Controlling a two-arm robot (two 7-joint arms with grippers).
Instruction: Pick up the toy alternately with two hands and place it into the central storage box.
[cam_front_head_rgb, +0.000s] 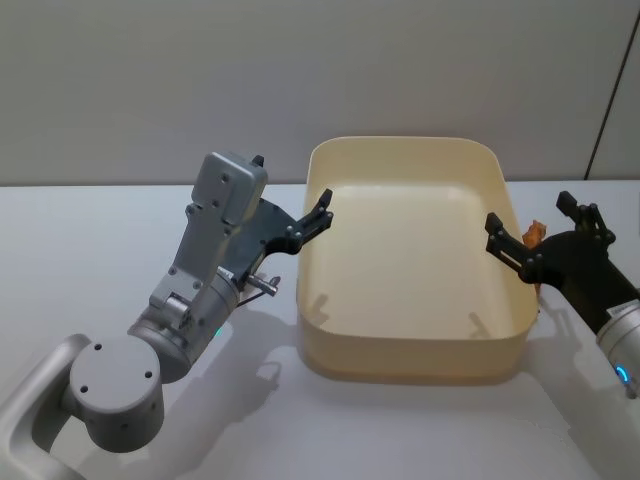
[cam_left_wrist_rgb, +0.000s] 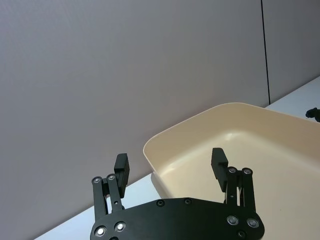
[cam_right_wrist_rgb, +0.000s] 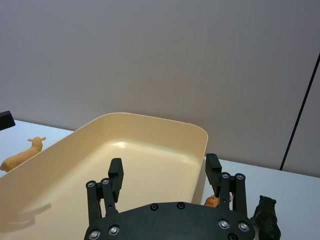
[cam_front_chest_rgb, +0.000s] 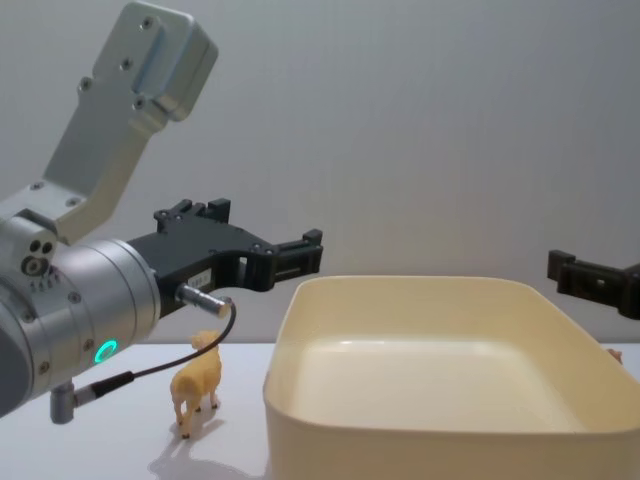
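Lower the left gripper (cam_left_wrist_rgb: 170, 161), jaws wide and empty, toward the tan toy lamb (cam_front_chest_rgb: 198, 385) standing on the table (cam_front_head_rgb: 120, 230) just left of the empty storage box (cam_front_head_rgb: 410, 360); close across the body, not the thin legs; hold the right gripper (cam_right_wrist_rgb: 164, 165), likewise wide and empty, by the orange toy (cam_front_head_rgb: 536, 232) and dark toy bear (cam_right_wrist_rgb: 265, 220) at the right wall; expect a small, upright lamb, easily tipped.

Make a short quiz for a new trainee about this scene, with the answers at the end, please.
1. True or false: the large cream-yellow plastic storage tub already holds a toy.
2. Which toy stands left of the tub? A) small tan plastic lamb B) green frog C) red car
3. Fill in: the black left gripper and the black right gripper are both ____.
Key: 1 false; 2 A; 3 open.
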